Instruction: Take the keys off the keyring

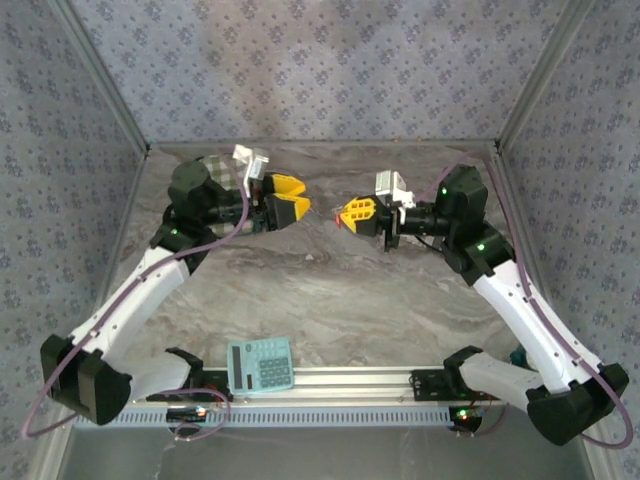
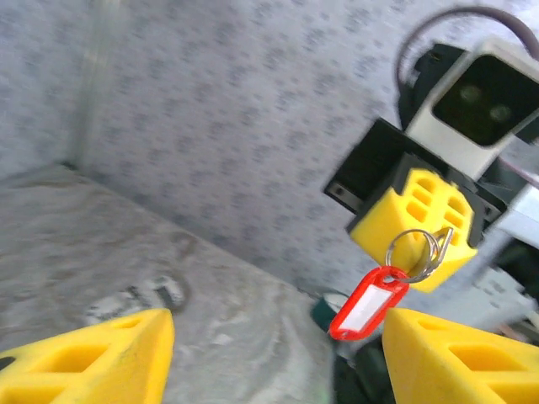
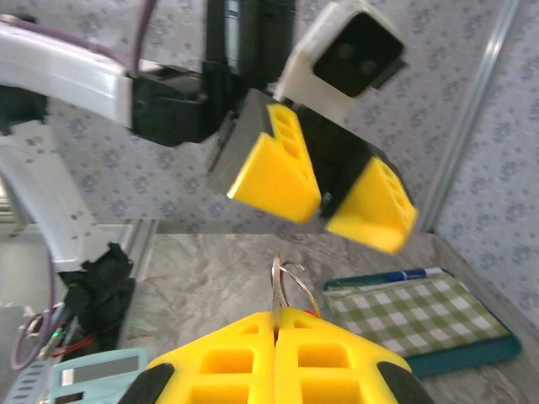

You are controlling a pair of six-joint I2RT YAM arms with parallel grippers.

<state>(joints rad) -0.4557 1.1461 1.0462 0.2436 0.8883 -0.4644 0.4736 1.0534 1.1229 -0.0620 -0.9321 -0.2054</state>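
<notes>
- The left gripper (image 2: 276, 337), with yellow wedge-shaped fingers on a black body, is released. Its two fingers stand wide apart with nothing between them, facing the other arm above the table.
- Between the arms hang the keys (image 2: 368, 303), a small bright red oblong tag with a white insert. They dangle from the silver split-wire keyring (image 3: 275, 286), clear of the marbled tabletop (image 1: 330, 290).
- The right gripper (image 3: 276, 320), also yellow-fingered, is clenched on the keyring's rim, and the rest of the loop stands free beyond its fingertips.
- The step in hand looks like the left arm's approach to the red tag. It should close on the tag's flat faces, away from the ring, then work it round the coil rather than pull straight. The thin ring could twist or slip in the right grip.
- A green checked mat (image 3: 413, 316) with a blue pen (image 3: 406, 275) lies at the table's far left, and a teal calculator (image 1: 260, 365) lies at the near edge. Both are well apart from the grippers, so neither seems to be in the way.
</notes>
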